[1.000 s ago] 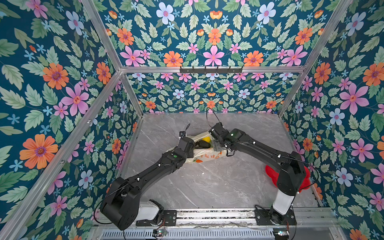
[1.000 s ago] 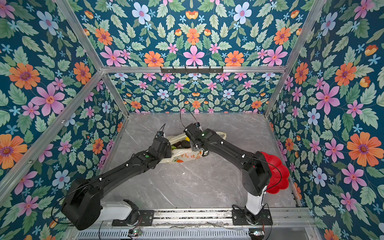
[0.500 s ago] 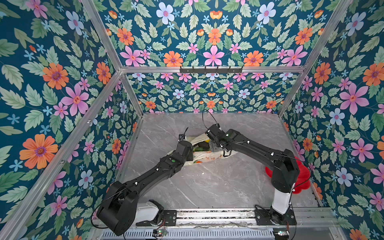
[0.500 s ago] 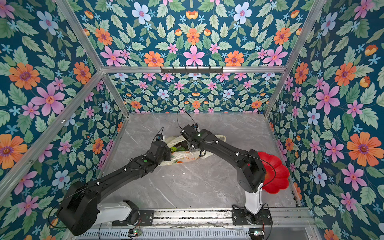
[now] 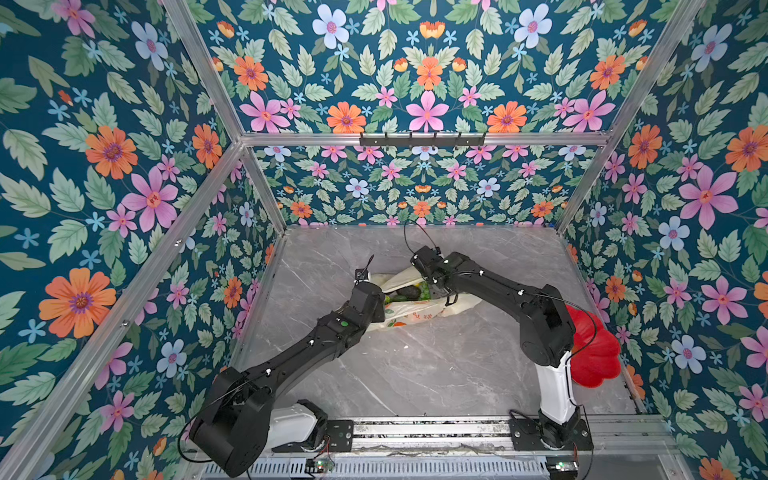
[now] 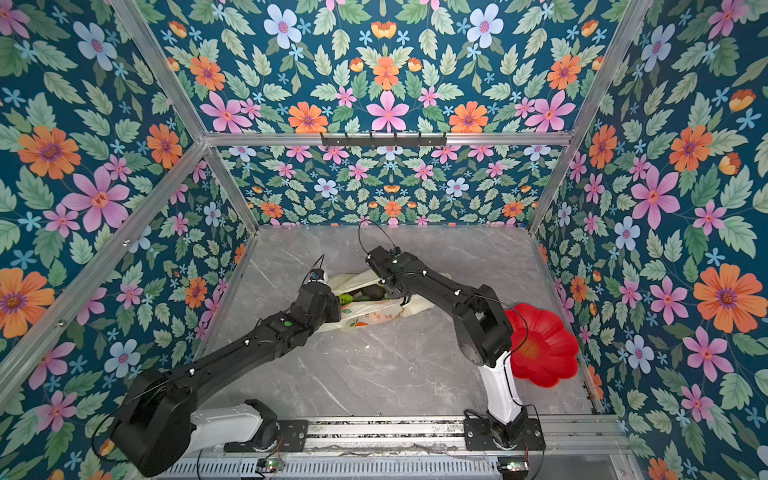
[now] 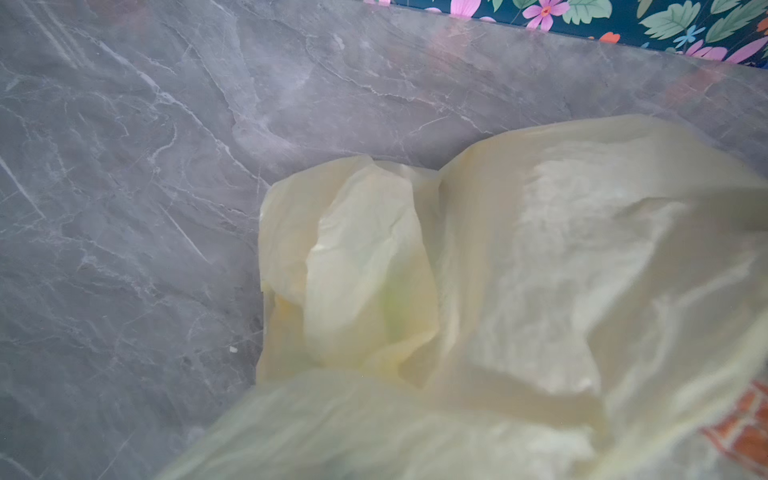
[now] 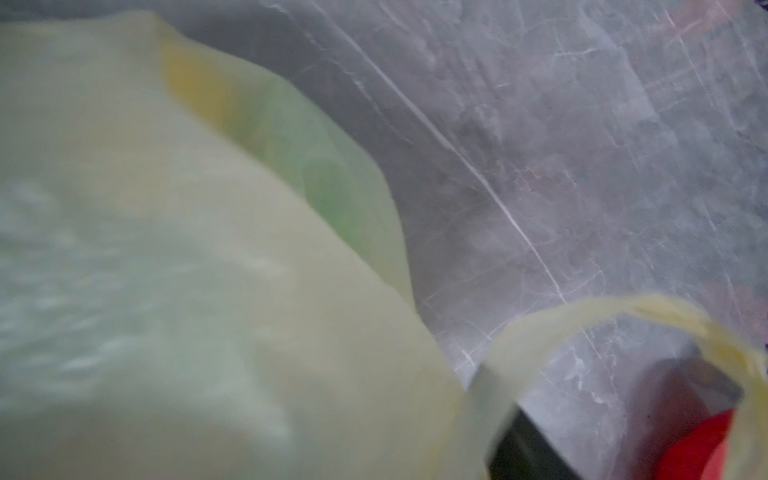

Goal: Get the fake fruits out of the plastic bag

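The plastic bag (image 5: 415, 316) (image 6: 374, 316) lies crumpled mid-table with its mouth open. Fake fruits show inside in both top views: a dark avocado (image 5: 409, 292) (image 6: 372, 291) and green fruits (image 5: 424, 294) (image 6: 345, 298). My left gripper (image 5: 378, 300) sits at the bag's left rim, its fingers hidden, with bag film (image 7: 540, 270) drawn up to the wrist camera. My right gripper (image 5: 435, 291) reaches down into the mouth from the far right. Bag film (image 8: 166, 291) hides its jaws, green shows through (image 8: 324, 174), and a handle loop (image 8: 582, 320) arches beside it.
A red flower-shaped dish (image 5: 594, 353) (image 6: 544, 349) lies at the right edge, partly behind the right arm. Grey marble tabletop (image 5: 415, 374) lies in front of the bag. Floral walls close three sides, and a metal rail runs along the front.
The right arm has swung left and reached further over the bag's mouth, uncovering more of the red dish. The left arm has barely shifted.
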`<state>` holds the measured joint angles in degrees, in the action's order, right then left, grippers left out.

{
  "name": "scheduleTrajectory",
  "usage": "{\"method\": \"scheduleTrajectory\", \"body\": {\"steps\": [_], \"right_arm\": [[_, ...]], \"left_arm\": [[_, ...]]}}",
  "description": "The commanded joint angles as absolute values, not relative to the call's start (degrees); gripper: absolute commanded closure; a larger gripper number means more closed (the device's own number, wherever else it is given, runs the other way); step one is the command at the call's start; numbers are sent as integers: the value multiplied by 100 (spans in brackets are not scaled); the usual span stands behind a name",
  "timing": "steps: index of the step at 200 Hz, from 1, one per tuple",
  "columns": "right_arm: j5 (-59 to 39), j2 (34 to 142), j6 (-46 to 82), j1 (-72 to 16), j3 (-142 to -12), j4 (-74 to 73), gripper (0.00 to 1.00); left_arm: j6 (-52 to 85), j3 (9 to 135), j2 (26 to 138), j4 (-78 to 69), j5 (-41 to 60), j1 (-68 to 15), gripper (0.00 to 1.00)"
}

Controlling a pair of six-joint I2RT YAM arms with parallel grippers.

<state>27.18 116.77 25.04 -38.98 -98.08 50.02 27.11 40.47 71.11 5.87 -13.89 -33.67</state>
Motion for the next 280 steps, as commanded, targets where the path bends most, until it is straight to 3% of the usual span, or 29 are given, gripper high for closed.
{"method": "scheduleTrajectory", "body": {"steps": [1,30,39,93,107,148,168,208,240,280], "right_arm": [[2522,11358,2550,-3609,-9535,4732,65],[1077,10766,2607,-2918,-8836,3714,95],[683,10636,2656,-2773,-8669,3455,100],[-554,10271,2846,-2713,-8239,2579,100],[-612,10167,2874,-2755,-8124,2401,100],[-421,10005,2811,-2786,-7973,2417,100],[-265,9958,2741,-2862,-7933,2434,100],[18,9858,2652,-3102,-7898,2429,100],[20,9679,2668,-3154,-7705,2272,100],[-174,9313,2456,-3201,-7398,2003,100]], "left_arm": [[2775,3875,6981,457,-1271,-3052,100],[2843,3369,6714,-33,-464,-2220,100],[2771,3393,6757,-21,-450,-2175,100],[2318,4128,7339,461,-441,-2489,98],[2256,4370,7440,672,-649,-2686,87],[2632,4765,7396,1397,-1426,-3080,38],[3022,5001,7408,1876,-1756,-3199,24],[3901,5723,7712,2982,-2475,-3681,18],[4309,5731,7906,3015,-2608,-3742,12],[3856,5958,8442,2798,-3053,-3501,11]]}}
